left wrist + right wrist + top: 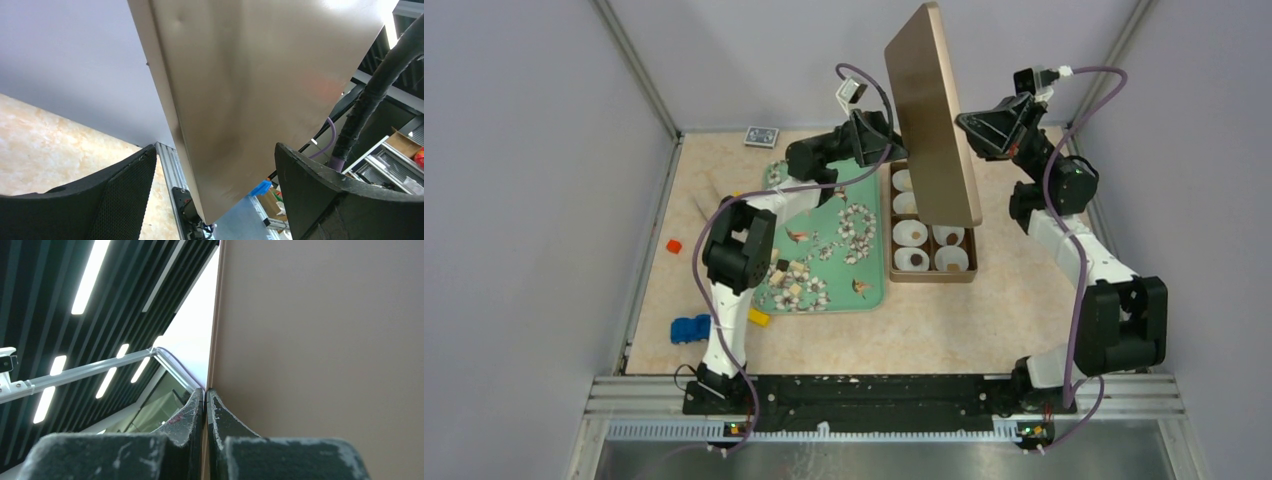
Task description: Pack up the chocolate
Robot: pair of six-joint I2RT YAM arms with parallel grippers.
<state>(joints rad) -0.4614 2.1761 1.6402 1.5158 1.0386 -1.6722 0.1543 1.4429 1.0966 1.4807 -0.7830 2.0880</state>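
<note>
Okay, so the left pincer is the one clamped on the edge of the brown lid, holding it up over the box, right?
Not quite. It is the right pincer that is clamped on the edge of the brown lid, holding it up over the box, as the right wrist view shows. The left pincer stands open beside the lid.

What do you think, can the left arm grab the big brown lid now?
Probably yes. The left gripper is open, the lid sits right in front of its jaws, and nothing blocks the gap. The right gripper is pinching the lid's edge and holding it up.
</note>
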